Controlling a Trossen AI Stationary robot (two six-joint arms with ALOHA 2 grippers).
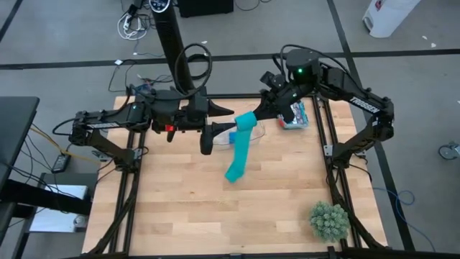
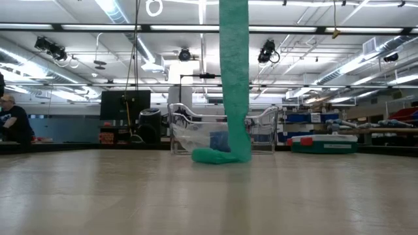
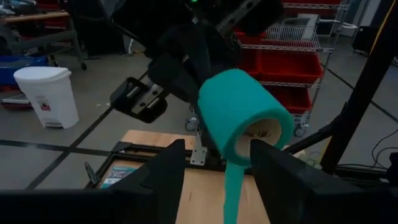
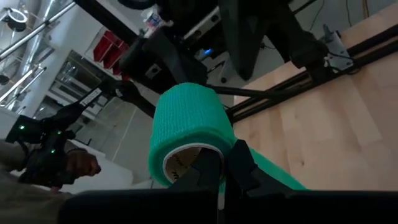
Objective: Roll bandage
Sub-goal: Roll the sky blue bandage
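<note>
The bandage is a teal roll (image 1: 246,121) on a cardboard core, held high above the table's far middle. A loose strip (image 2: 234,72) hangs from it, and the strip's lower end (image 2: 214,156) lies bunched on the wood. My right gripper (image 4: 225,167) comes from the right and is shut on the roll. My left gripper (image 3: 217,165) comes from the left and is open, with one finger at the core's hole and the other outside the roll. Both grippers are above the low view's frame. My right gripper pinches the roll's wall at the rim of one open end (image 4: 205,149); one finger seems to be in the core and the other outside on the teal. The roll is lifted clear and lies about level, and the strip hangs slack below it. My left gripper: I cannot tell whether a finger (image 3: 277,165) touches the core's rim.
A clear plastic bin (image 1: 248,135) stands under the roll, behind the hanging strip. A blue and white box (image 1: 295,115) lies at the far right. A green spiky ball (image 1: 329,220) sits at the near right corner. A person (image 2: 10,121) sits in the room at the far left.
</note>
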